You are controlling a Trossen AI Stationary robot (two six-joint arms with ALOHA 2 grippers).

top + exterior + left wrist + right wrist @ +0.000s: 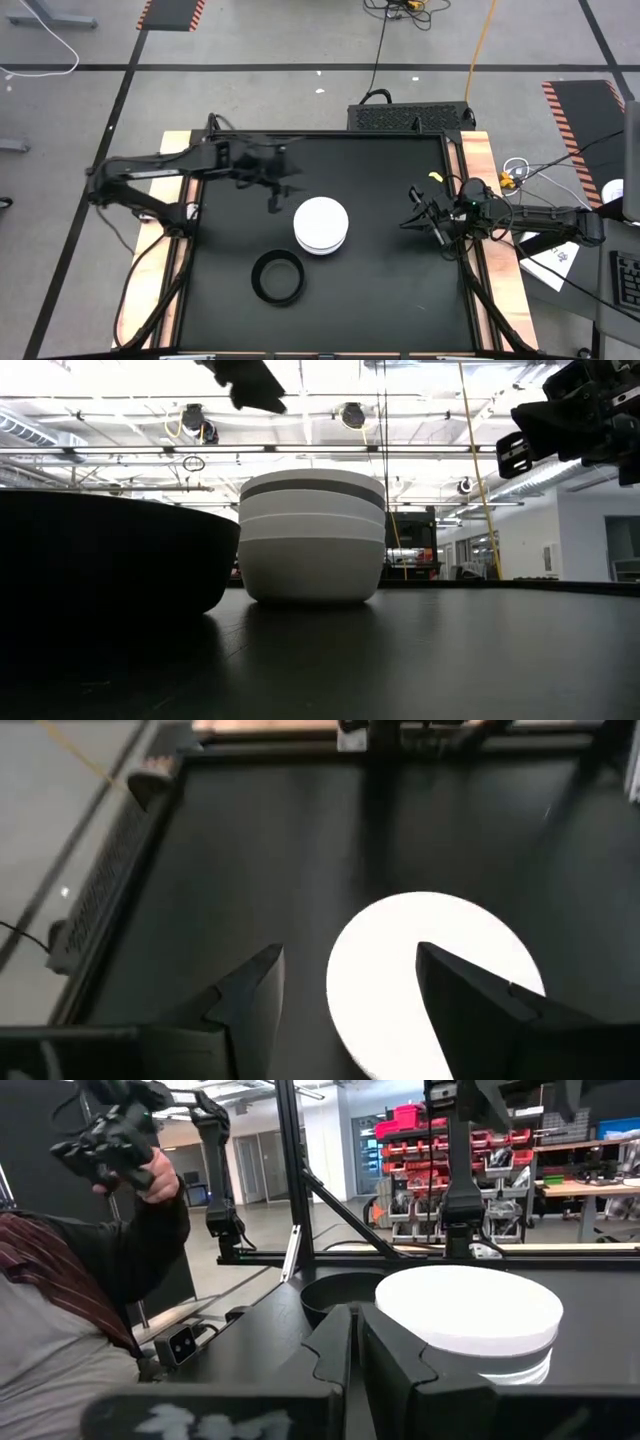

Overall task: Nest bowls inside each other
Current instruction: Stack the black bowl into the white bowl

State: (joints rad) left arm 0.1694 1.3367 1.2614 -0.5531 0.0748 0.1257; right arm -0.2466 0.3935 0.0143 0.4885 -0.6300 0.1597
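We see white-topped bowl stack (321, 225) mid tabletop (380, 290), bowls upright, nested. Black bowl (277, 276) sits apart, just beside stack, not yet joined. Left claw (272, 196) hovers above stack's near edge, fingers (250, 1005) spread, holding nothing; we judge release finished. Right claw (420, 215) pressed together, parked at tabletop's right side, clear of stack.

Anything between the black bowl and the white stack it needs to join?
Nothing visible. The black bowl sits apart from the white stack with bare black table between them. The left gripper hovers open above, beside the stack, holding nothing; the right gripper waits shut near the table's edge.
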